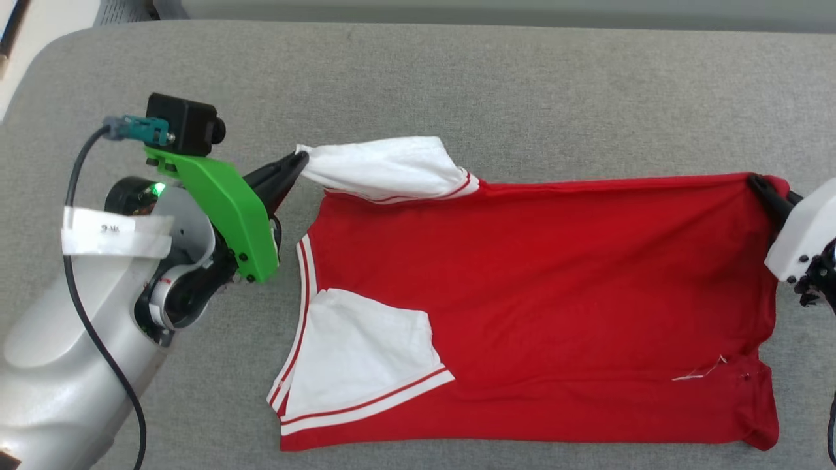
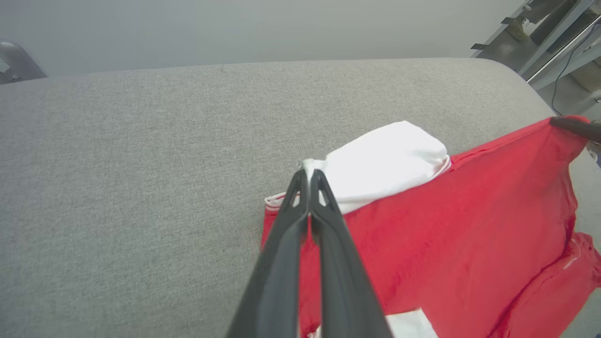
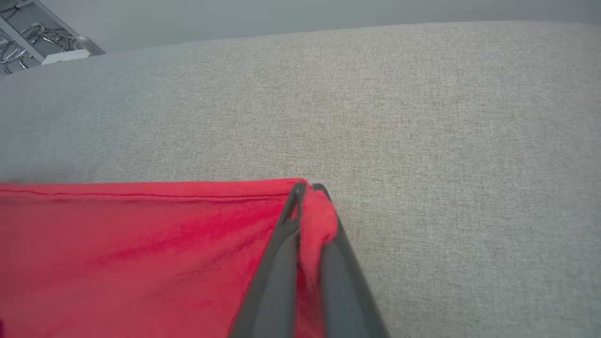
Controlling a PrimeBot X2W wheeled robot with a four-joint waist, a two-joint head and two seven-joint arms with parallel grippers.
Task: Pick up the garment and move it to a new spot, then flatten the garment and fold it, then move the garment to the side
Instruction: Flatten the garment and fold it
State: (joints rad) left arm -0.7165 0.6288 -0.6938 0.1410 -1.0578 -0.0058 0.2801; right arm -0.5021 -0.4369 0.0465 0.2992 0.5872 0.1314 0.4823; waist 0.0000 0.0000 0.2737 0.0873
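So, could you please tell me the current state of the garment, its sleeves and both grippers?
garment: spread on the grey surface, far edge taut, near hem corner rumpled.
far sleeve: bunched, tip pinched.
near sleeve: folded flat onto the red body.
left gripper: shut on the far sleeve's tip.
right gripper: shut on the garment's far hem corner.

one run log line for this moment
left gripper shut on white sleeve | right gripper shut on shirt corner | shirt spread over grey cushion
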